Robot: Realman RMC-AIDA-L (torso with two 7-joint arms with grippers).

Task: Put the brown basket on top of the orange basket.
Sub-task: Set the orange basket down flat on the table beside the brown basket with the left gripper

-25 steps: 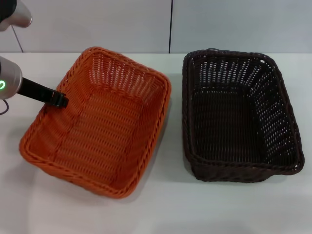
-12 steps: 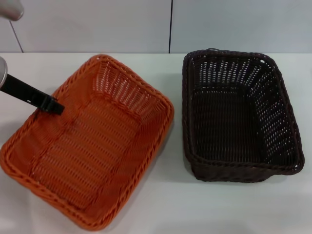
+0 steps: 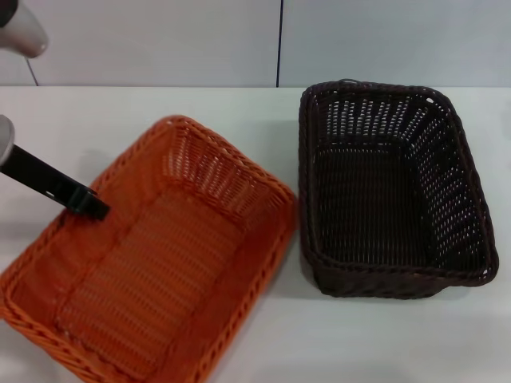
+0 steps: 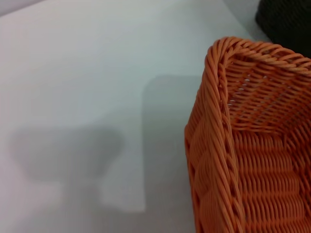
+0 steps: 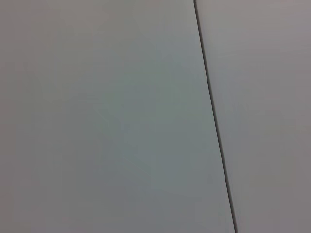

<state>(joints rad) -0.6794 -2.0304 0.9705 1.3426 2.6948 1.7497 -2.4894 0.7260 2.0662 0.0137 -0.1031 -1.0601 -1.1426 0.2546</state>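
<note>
i see my left gripper (image 3: pixel 88 203) pinching the orange basket (image 3: pixel 152 263) by its left rim, tilted; the brown basket (image 3: pixel 391 191) sits just beside it on the table (image 3: pixel 351 335). my right gripper is out of sight.

The orange basket (image 3: pixel 152 263) runs off the head view at 6 and 8 o'clock, so its near corners are cut off. The left gripper (image 3: pixel 88 203) shows as a dark bar at the basket's 9 o'clock rim; its fingers seem to pinch the wall, but the grip is hidden. In the left wrist view only a blurred corner of the brown basket (image 4: pixel 286 19) appears.
</note>
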